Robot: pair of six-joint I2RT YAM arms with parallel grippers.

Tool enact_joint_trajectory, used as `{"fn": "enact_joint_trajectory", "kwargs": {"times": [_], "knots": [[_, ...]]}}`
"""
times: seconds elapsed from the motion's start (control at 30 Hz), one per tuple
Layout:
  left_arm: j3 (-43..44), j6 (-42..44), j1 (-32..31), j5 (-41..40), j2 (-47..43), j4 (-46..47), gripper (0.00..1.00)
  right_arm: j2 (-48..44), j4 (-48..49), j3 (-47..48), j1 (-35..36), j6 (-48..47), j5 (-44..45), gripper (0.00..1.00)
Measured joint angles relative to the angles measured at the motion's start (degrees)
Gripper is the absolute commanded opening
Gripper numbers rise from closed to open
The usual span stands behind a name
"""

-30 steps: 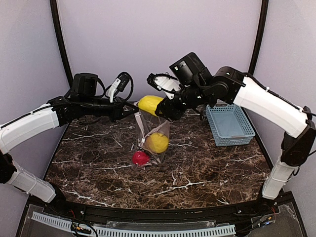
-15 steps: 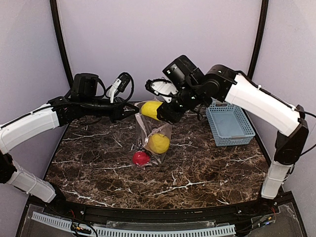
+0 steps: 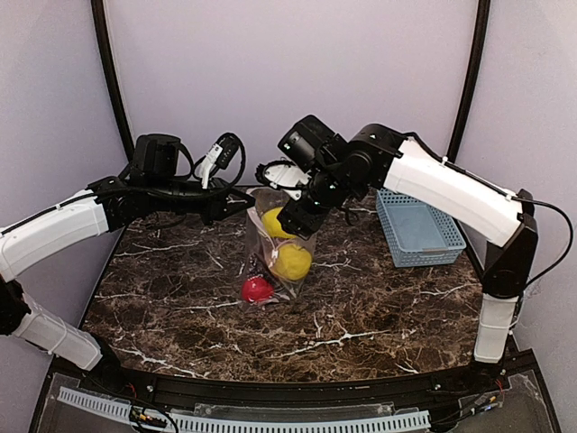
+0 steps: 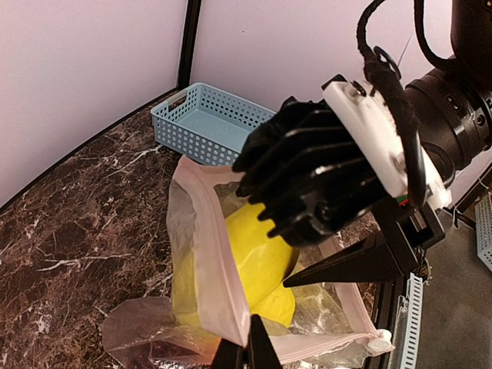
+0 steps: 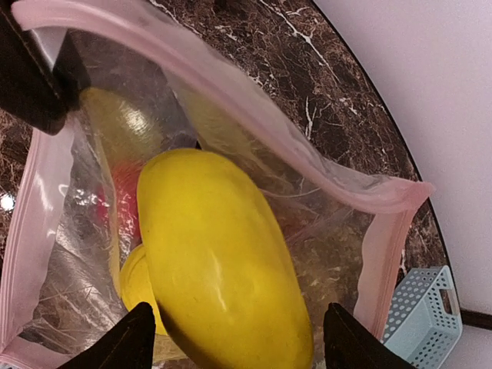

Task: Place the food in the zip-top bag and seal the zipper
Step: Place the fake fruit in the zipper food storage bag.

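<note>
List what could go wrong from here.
The left gripper pinches only the zipper strip; the yellow fruit's weight could tug it free and collapse the mouth.
The fruit is long and the bag already holds another yellow piece; it may sit high and block sealing.
The right gripper, close over the mouth, could snag the bag when lifting.

From above, the right gripper (image 3: 297, 219) hides the mouth of the zip-top bag (image 3: 281, 271). In the left wrist view the left gripper (image 4: 246, 352) is cut off at the bottom edge. In the right wrist view only the finger tips show. The blue basket (image 5: 419, 315) is cut off at the corner, and a red fruit (image 5: 123, 196) is a blur behind the big yellow fruit (image 5: 215, 261).
</note>
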Motion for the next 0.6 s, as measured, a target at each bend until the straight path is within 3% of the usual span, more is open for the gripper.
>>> {"fn": "enact_joint_trajectory", "kwargs": {"times": [0.1, 0.3, 0.6], "knots": [[0.0, 0.0, 0.0, -0.1, 0.0, 0.0, 0.01, -0.2, 0.4, 0.2, 0.0, 0.0, -0.6, 0.85], [0.0, 0.3, -0.1, -0.4, 0.0, 0.0, 0.01, -2.3, 2.2, -0.2, 0.0, 0.3, -1.9, 0.85], [0.0, 0.4, -0.1, -0.8, 0.0, 0.0, 0.01, -11.7, 7.9, -6.4, -1.6, 5.6, -0.5, 0.71]]}}
